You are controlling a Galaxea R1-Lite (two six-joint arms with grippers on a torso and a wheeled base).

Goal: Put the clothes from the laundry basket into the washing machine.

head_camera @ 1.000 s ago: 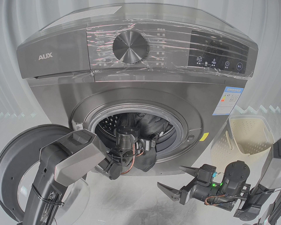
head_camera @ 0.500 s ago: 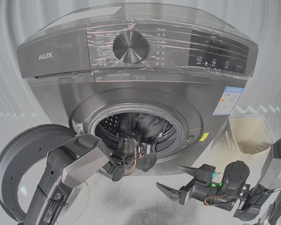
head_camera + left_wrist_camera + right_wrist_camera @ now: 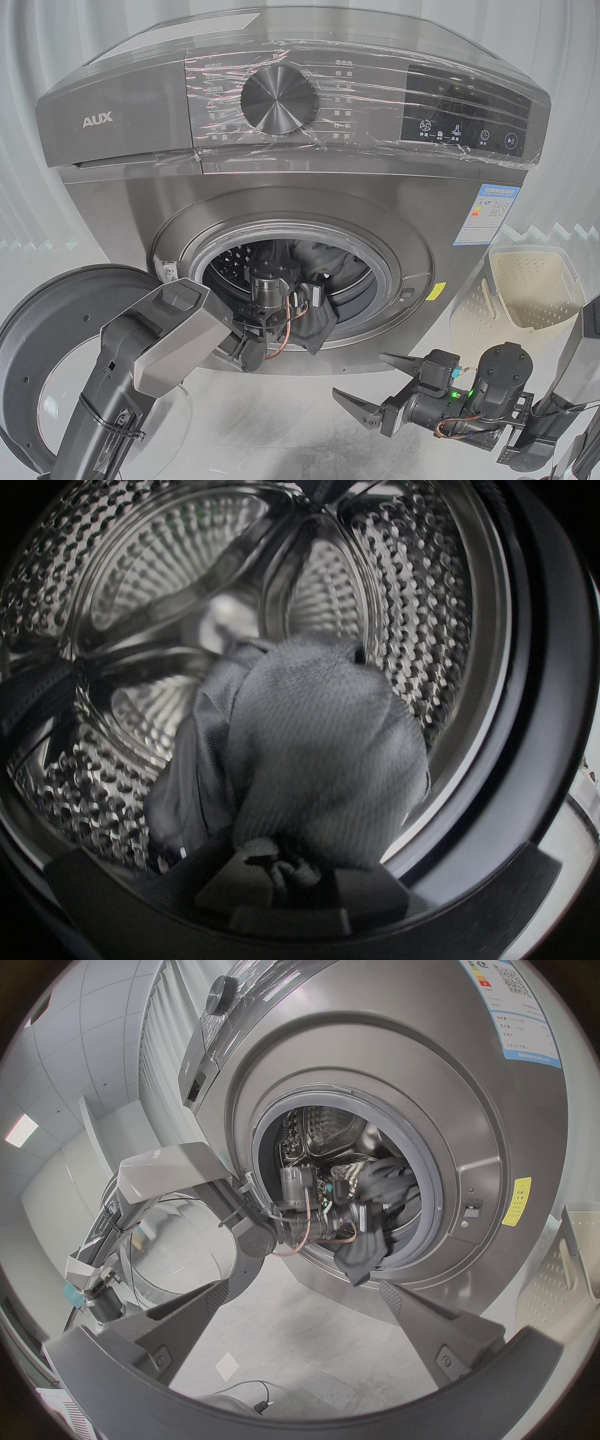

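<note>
We judge the step in hand to be carrying the garment (image 3: pixel 312 755) through the mouth of the washing machine (image 3: pixel 300 187). The care starts nearest us: a dark tail of the cloth hangs over the lower rim of the opening (image 3: pixel 375 328), outside the drum (image 3: pixel 156 574). We should push in deep and lift a little so that the tail drags inside before we let go. Otherwise it may slide out or get caught when the door (image 3: pixel 31 325), now swung wide to the left, is shut. Farther in, the bulk of the cloth is bunched ahead of the wrist, with bare drum wall behind it, so there looks to be room to go deeper, and we should release only well past the rim. As to the jaws, the right gripper (image 3: pixel 357 375) is low in front of the machine, near the laundry basket (image 3: pixel 531 287), and its jaws are spread wide, holding and touching nothing. The left gripper (image 3: pixel 284 874), at the mouth of the drum, is closed on a fold of the grey cloth.
</note>
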